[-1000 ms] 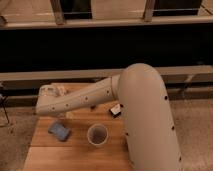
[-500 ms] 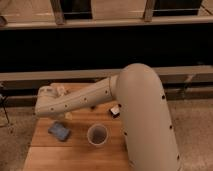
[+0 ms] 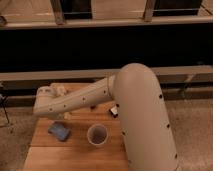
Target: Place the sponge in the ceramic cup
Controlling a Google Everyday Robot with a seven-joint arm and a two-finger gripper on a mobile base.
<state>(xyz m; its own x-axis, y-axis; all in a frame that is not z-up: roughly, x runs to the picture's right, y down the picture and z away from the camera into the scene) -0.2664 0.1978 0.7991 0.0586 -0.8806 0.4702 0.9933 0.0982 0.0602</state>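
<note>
A blue sponge (image 3: 60, 131) lies flat on the left part of the wooden table (image 3: 75, 155). To its right stands a ceramic cup (image 3: 97, 135), upright, with a dark, open mouth. My white arm reaches from the right across the table's far side. The gripper (image 3: 46, 110) is at the arm's left end, just above and behind the sponge, and its own housing largely hides it. The sponge and the cup sit apart from each other.
A small dark and white object (image 3: 114, 111) lies at the table's far right by my arm. A pale object (image 3: 60, 90) sits at the far left edge. A long bench (image 3: 75, 75) and a dark wall run behind the table.
The arm's left end has shifted only slightly, a touch lower and to the left. The sponge and the cup have not moved.
</note>
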